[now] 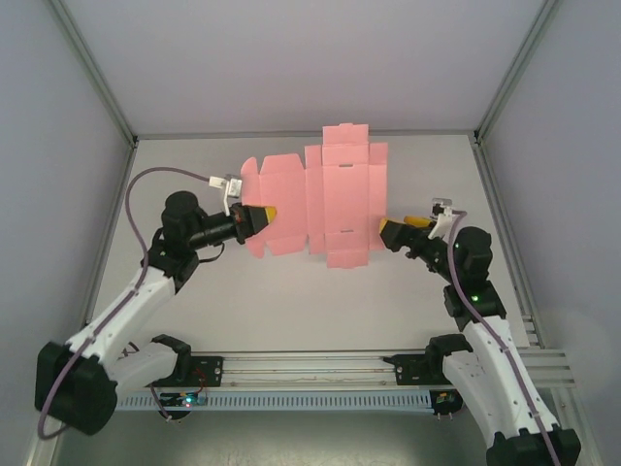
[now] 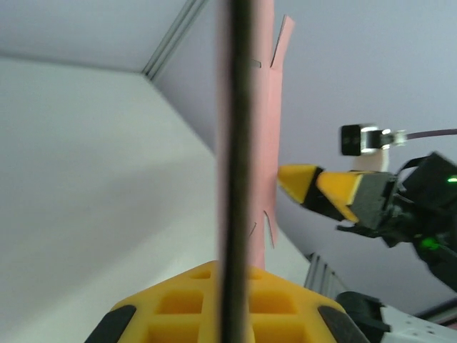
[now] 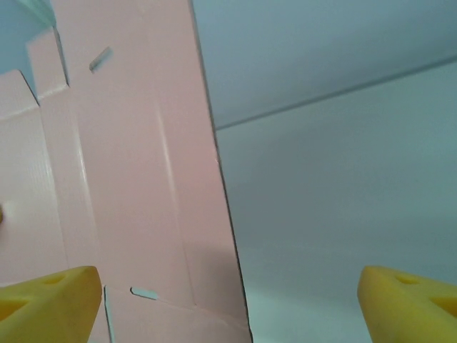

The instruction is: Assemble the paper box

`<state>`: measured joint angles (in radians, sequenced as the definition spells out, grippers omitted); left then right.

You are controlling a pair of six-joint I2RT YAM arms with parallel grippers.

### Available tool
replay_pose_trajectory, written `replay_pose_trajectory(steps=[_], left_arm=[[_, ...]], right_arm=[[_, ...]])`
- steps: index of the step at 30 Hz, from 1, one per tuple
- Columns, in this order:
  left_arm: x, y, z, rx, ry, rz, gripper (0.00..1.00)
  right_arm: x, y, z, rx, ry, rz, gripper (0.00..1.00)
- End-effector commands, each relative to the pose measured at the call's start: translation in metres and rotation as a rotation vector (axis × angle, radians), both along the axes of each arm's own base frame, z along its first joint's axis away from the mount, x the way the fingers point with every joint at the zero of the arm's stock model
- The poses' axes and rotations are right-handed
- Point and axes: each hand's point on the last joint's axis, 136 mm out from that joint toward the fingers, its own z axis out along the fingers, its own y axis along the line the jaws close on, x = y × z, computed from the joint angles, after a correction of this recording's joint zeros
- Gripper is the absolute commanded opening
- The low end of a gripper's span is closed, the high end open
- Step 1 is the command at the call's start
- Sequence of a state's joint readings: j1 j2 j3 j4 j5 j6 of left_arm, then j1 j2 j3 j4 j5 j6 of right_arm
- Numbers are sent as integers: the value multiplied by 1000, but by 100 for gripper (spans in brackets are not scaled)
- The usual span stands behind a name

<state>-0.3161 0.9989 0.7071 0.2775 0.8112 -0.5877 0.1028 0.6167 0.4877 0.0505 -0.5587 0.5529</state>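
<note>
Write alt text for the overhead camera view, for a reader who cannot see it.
A flat pink card sheet with tabs and flaps is held up above the middle of a white table between two robot arms. The left gripper is shut on its left edge; the right gripper sits open at its right edge.

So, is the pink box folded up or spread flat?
Spread flat. The paper box is an open die-cut sheet, flaps and tabs out; left gripper shut on its left edge.
</note>
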Motion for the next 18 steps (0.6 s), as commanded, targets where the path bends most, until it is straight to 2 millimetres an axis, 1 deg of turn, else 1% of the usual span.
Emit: replay_pose_trajectory(steps=[1, 4, 7, 9, 11, 12, 15, 17, 18], left_arm=[[-20, 5, 39, -66, -114, 23, 0], [-33, 13, 51, -64, -173, 59, 0], [-42, 16, 58, -92, -195, 65, 0], [-45, 17, 58, -109, -200, 64, 0], [-46, 17, 59, -123, -194, 60, 0], [-45, 17, 58, -124, -185, 64, 0], [-45, 16, 56, -125, -182, 62, 0], [-45, 17, 55, -130, -181, 68, 0], [-45, 17, 55, -129, -182, 70, 0]], right_arm=[[-21, 23, 38, 117, -80, 182, 89], [-24, 31, 59, 174, -115, 251, 83], [-28, 37, 79, 191, -166, 312, 76], [-31, 40, 92, 206, -208, 341, 71], [-31, 43, 100, 206, -220, 363, 64], [-31, 45, 102, 205, -221, 375, 62], [-30, 53, 107, 196, -222, 406, 52], [-26, 57, 108, 193, -205, 417, 39], [-24, 59, 107, 189, -193, 425, 35]])
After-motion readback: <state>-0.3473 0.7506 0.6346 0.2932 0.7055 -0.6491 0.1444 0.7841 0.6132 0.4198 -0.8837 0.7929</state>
